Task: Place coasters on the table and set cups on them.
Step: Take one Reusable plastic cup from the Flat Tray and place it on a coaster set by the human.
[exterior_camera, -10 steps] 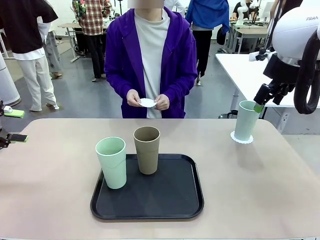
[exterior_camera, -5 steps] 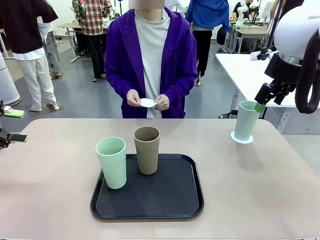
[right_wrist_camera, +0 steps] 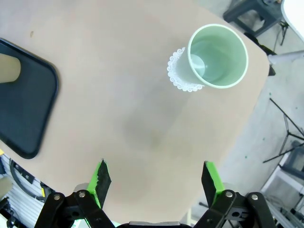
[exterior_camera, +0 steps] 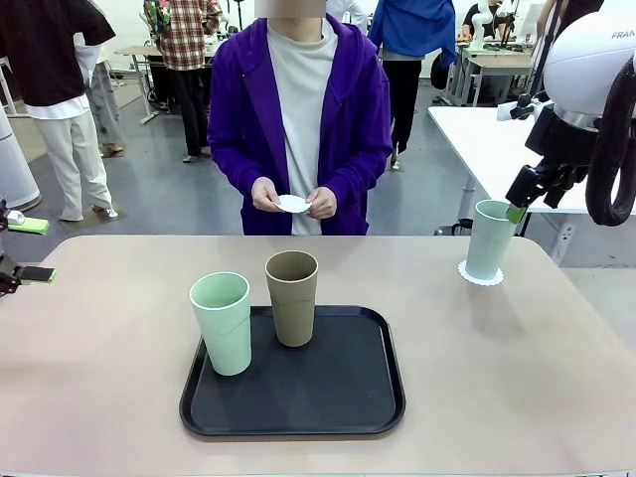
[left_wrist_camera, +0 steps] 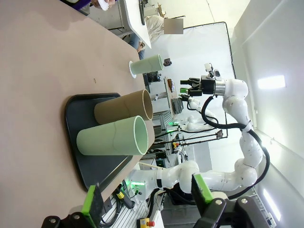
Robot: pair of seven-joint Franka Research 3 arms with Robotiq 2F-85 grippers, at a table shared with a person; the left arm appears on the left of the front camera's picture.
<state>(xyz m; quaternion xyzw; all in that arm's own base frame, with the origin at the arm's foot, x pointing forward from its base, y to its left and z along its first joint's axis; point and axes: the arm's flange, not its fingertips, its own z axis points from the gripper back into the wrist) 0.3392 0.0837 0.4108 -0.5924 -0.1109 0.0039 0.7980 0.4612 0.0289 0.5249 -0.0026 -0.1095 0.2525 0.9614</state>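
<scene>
A black tray (exterior_camera: 338, 397) lies near the middle of the table (exterior_camera: 99, 348). A tan cup (exterior_camera: 292, 296) stands upright on its far part, and the near mint cup (exterior_camera: 223, 323) stands at its left edge. At the far right, the far mint cup (exterior_camera: 490, 238) stands on a coaster (exterior_camera: 481, 277), with the right gripper (exterior_camera: 515, 211) just above its rim. The left gripper (exterior_camera: 32, 249) hangs at the left edge, fingers apart. Across the table, a person's hands (exterior_camera: 316, 204) hold a second coaster (exterior_camera: 293, 204).

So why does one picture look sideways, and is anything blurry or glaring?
Front view: even light, sharp, a faint soft shadow by the pale mint green tumbler on its lacy white coaster. Left wrist view: rolled sideways with the wrist, white backdrop washed out. Right wrist view: steep look-down through a wide lens, so that tumbler's rim looms far wider than its base, yet crisp.
</scene>
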